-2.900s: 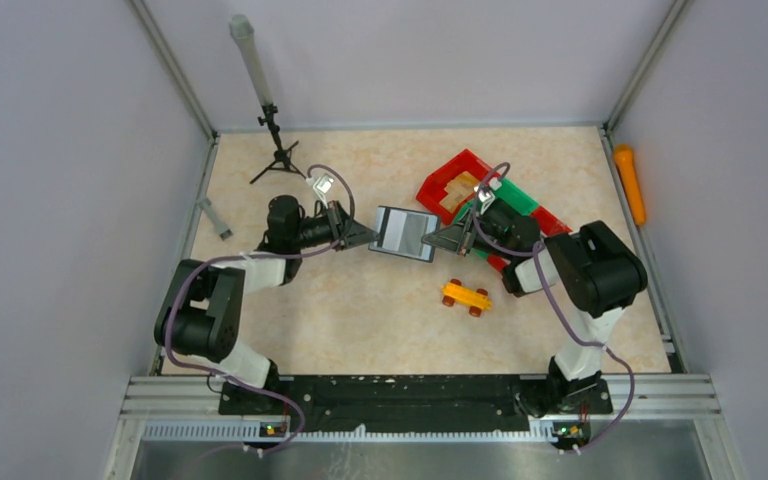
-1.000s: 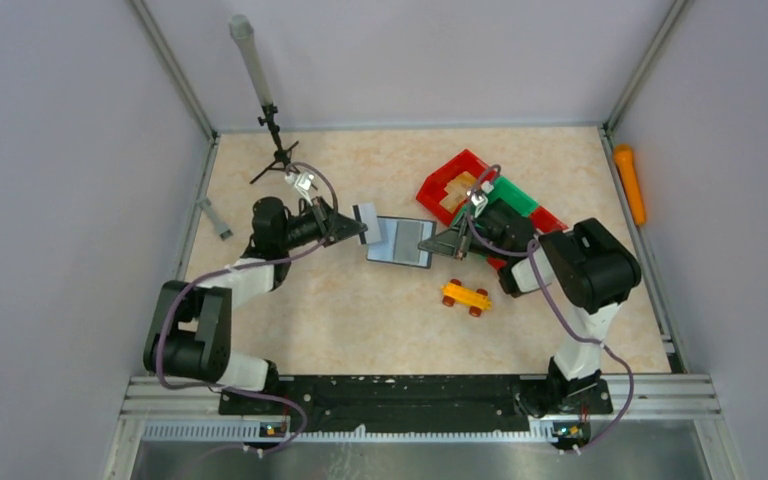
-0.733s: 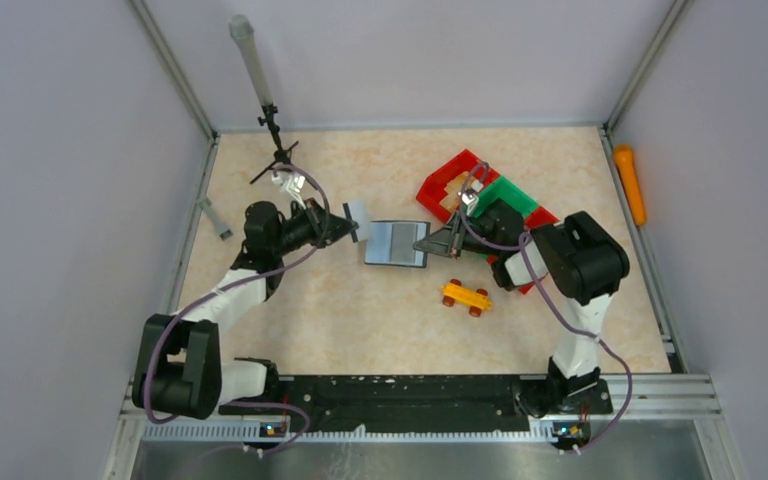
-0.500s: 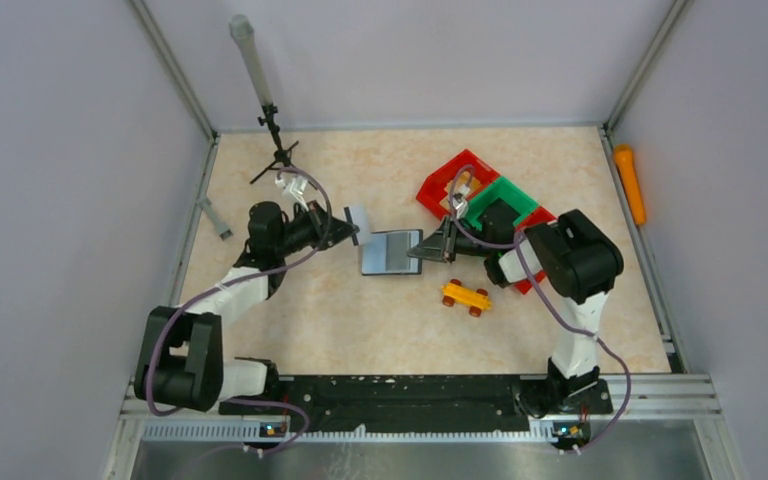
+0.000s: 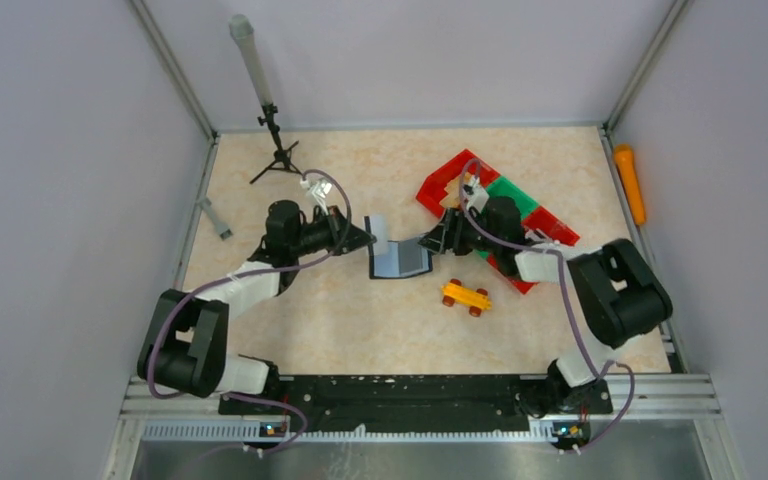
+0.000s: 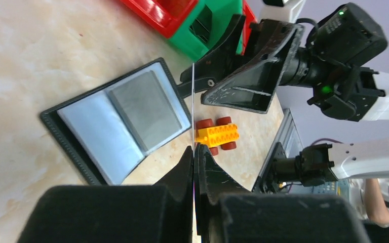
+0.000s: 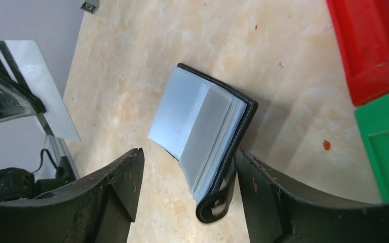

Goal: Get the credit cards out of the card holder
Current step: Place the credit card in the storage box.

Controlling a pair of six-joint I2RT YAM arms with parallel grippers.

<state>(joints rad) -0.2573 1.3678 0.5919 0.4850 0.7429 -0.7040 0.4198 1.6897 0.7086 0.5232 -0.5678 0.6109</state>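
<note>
The card holder (image 5: pixel 400 262) lies open on the table, black cover down, its clear sleeves (image 7: pixel 197 124) fanned up. Its strap tab with the snap (image 7: pixel 214 206) points at my right wrist camera. My right gripper (image 5: pixel 430 243) is open; the holder's strap end sits between its fingers (image 7: pixel 188 152), close to the right-hand one. My left gripper (image 5: pixel 367 237) is shut on a pale silvery credit card (image 5: pixel 379 229), held on edge just left of the holder. The left wrist view shows this card edge-on as a thin line (image 6: pixel 194 101) rising from the closed tips (image 6: pixel 194 148), above the holder (image 6: pixel 116 121).
Red and green bins (image 5: pixel 505 210) sit right behind my right arm. A yellow toy brick car (image 5: pixel 466 296) stands just in front of the holder. A small tripod (image 5: pixel 275 150) is at the back left, and a grey strip (image 5: pixel 215 218) lies by the left wall.
My right gripper has opened and let go of the card holder, which now lies half folded up. My left gripper has carried the card a little right, toward the holder.
</note>
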